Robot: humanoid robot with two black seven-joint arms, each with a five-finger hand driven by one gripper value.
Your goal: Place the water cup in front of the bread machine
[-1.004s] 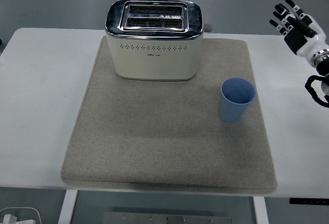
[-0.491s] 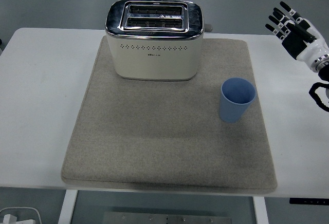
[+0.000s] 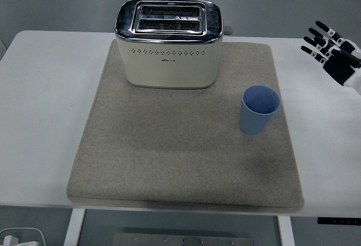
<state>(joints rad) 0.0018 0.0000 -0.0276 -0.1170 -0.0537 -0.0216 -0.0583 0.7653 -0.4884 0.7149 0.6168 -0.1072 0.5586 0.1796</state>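
Blue and light, the water cup (image 3: 260,109) stood upright toward the tabletop's (image 3: 45,88) right edge, and the empty, spread-fingered right robot hand (image 3: 334,49) stayed clear of its rim.

I see bright, even overhead light and a sharp feed. Glare sits on the cream toaster's chrome top (image 3: 169,17). Soft shadows only.

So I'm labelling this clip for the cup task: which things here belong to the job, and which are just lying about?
Belongs to the job:
- blue water cup, upright on the mat, right of the toaster
- cream toaster, the bread machine, at the mat's far end
- right hand, open, at the right edge, apart from the cup

Just there:
- grey mat
- white table
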